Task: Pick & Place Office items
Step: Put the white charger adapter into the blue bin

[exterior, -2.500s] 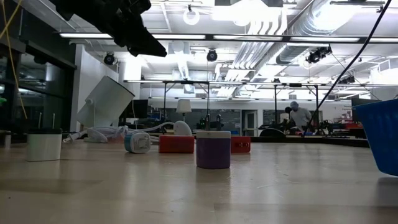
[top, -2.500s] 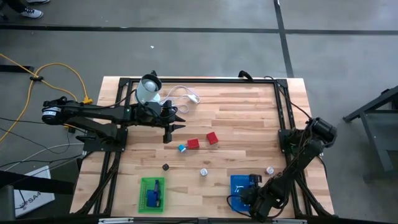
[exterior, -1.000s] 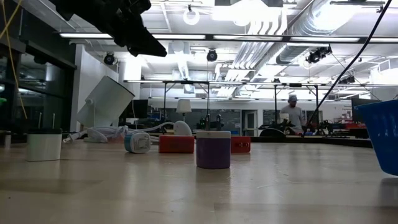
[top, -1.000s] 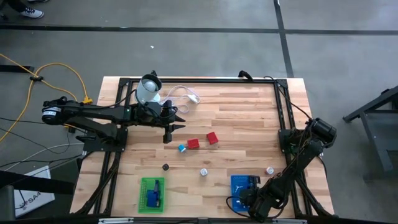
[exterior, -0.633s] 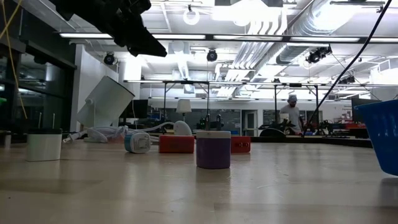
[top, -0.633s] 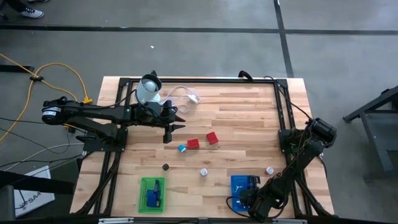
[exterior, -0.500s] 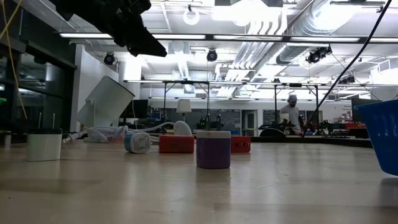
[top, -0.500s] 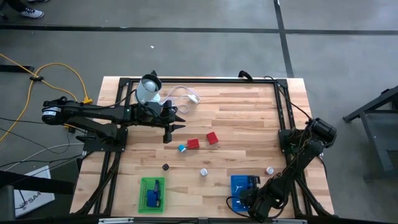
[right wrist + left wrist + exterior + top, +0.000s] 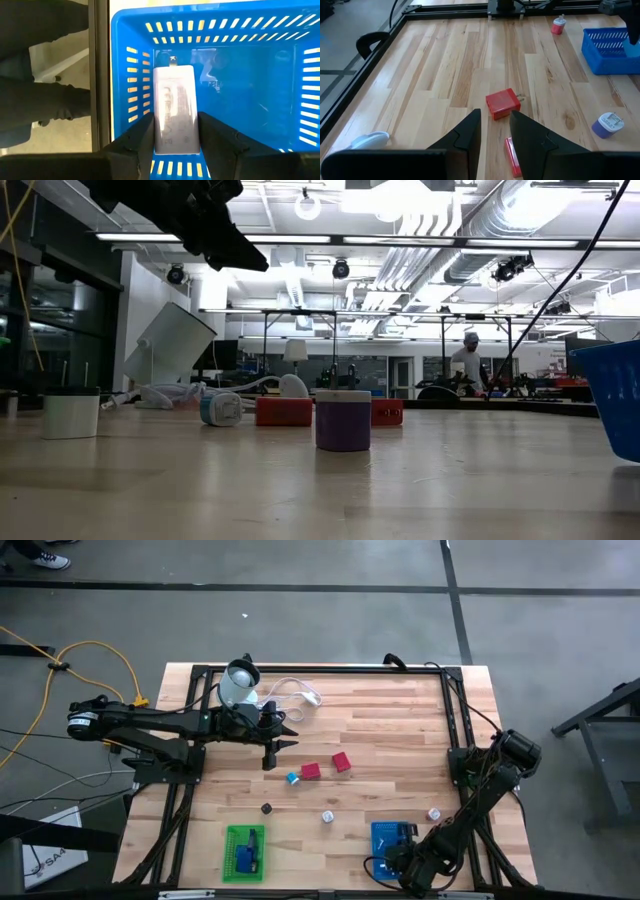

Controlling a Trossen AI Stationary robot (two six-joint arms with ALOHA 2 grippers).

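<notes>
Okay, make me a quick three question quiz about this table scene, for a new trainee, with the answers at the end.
1. True or false: the right tool hangs over the blue basket.
2. What does the right tool hold between its fingers?
A. a red block
B. a pale flat block
C. a coiled cable
3. Fill in: the left tool hovers above the table near two ____ blocks.

Key
1. True.
2. B, the pale flat block.
3. Red: one red block lies just ahead of the fingers, the other red block beside them.
</notes>
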